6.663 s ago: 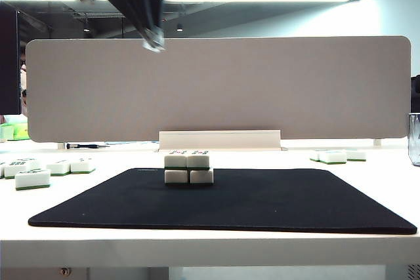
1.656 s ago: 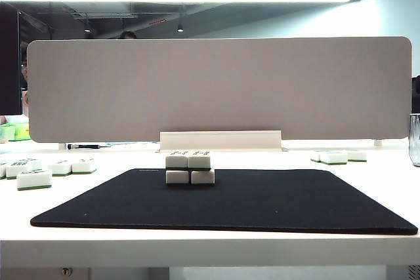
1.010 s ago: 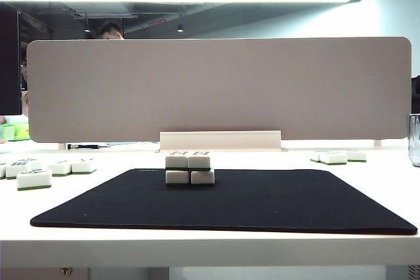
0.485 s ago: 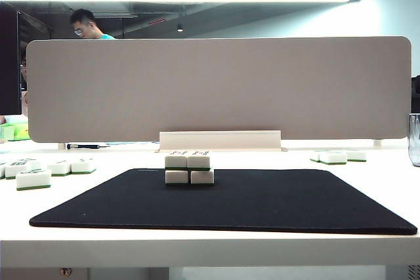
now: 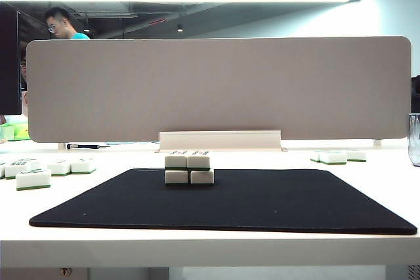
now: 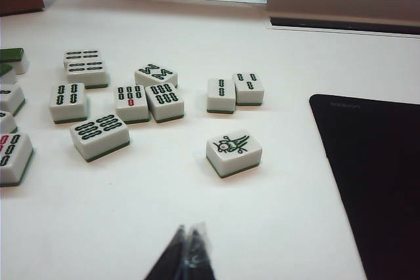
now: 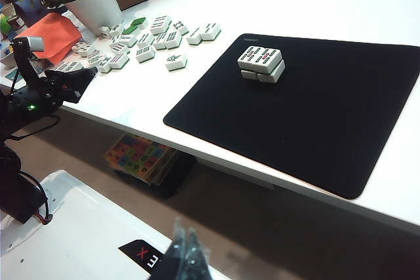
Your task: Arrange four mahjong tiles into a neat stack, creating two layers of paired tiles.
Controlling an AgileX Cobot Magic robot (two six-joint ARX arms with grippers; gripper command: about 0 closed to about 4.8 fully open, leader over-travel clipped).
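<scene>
I count two grippers: the left gripper (image 6: 187, 254) and the right gripper (image 7: 184, 254), each with its fingertips pressed together. Well beyond the right gripper's fingers there is one stack (image 7: 261, 63) made of four mahjong tiles (image 7: 251, 56), two on top of two. It sits on one black mat (image 7: 328, 116). Ahead of the left gripper's fingers I make out ten loose tiles (image 6: 233, 152) fully in sight, plus about five more cut off at the frame edge. The exterior view adds at least two spare tiles (image 5: 333, 157) on the far side of the mat from those. There is one divider panel (image 5: 216, 90), with one person (image 5: 60, 23) behind it.
</scene>
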